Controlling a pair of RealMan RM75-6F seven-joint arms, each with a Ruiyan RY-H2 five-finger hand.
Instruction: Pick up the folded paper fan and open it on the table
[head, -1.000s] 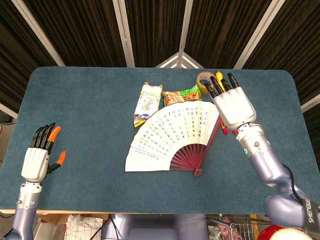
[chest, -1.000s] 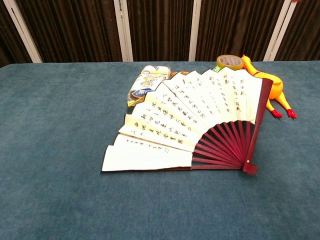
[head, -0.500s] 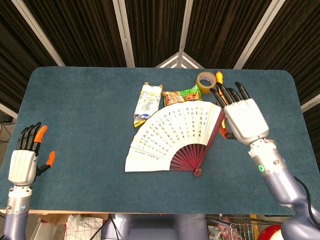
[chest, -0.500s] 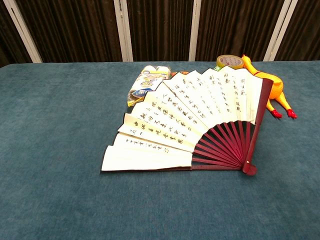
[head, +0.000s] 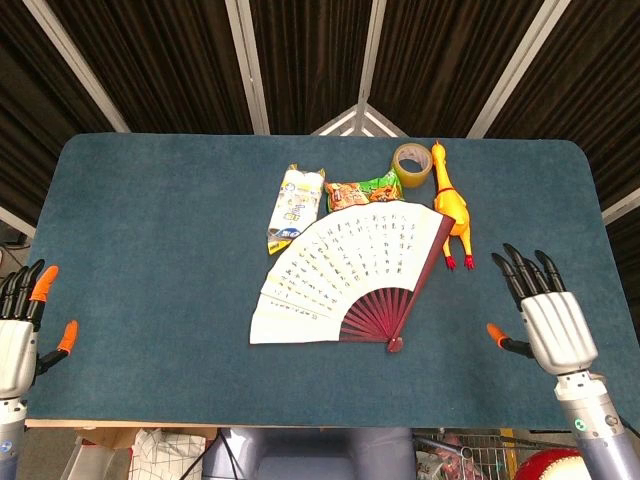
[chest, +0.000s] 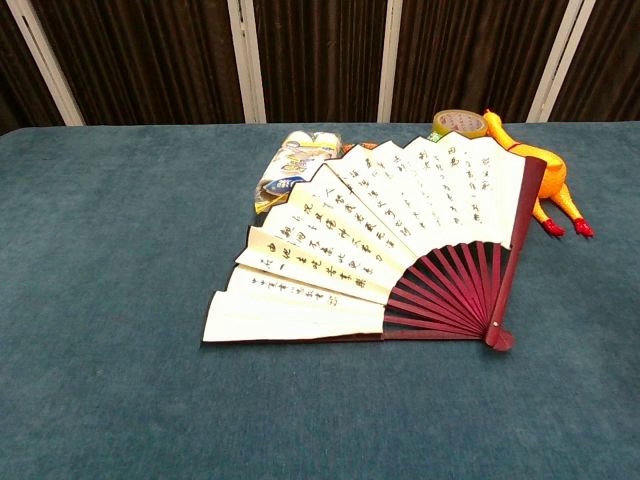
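Your right hand (head: 555, 325) sat palm-down at the table's (head: 150, 200) near right edge, fingers spread and holding nothing, and your left hand (head: 18, 335) hung off the near left corner, likewise spread and empty. The paper fan (head: 345, 275) lay fully opened at the table's middle, well apart from both hands. Its pivot pointed toward you and rightward, one dark red end rib running up alongside the rubber chicken (head: 450, 205).

Right hand (head: 556, 325) withdrawn from fan (head: 345, 270) to near table edge; left hand (head: 18, 335) retreated too.
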